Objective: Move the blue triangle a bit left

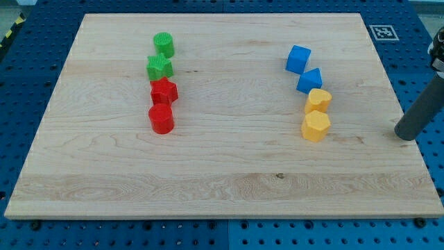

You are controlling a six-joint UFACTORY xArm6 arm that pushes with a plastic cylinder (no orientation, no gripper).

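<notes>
At view's right, low over the wooden board (pixel 208 180), my tip (pixel 404 136) is parked; no claw is fitted.
Blue triangular block (pixel 310 80) should be approached from its right, clear of the touching yellow block (pixel 318 99).

Dark rod slanting in from the view's right edge, my tip (pixel 404 136) down at mid-height

A light wooden board (pixel 222 173) holds eight blocks. Toward 10 o'clock sit a green cylinder (pixel 164 45), green star (pixel 159 67), red star (pixel 164 91) and red cylinder (pixel 161 119). Toward 2 o'clock sit a blue cube (pixel 298 59), blue triangle (pixel 310 80) and two yellow blocks (pixel 318 101) (pixel 315 126).
</notes>
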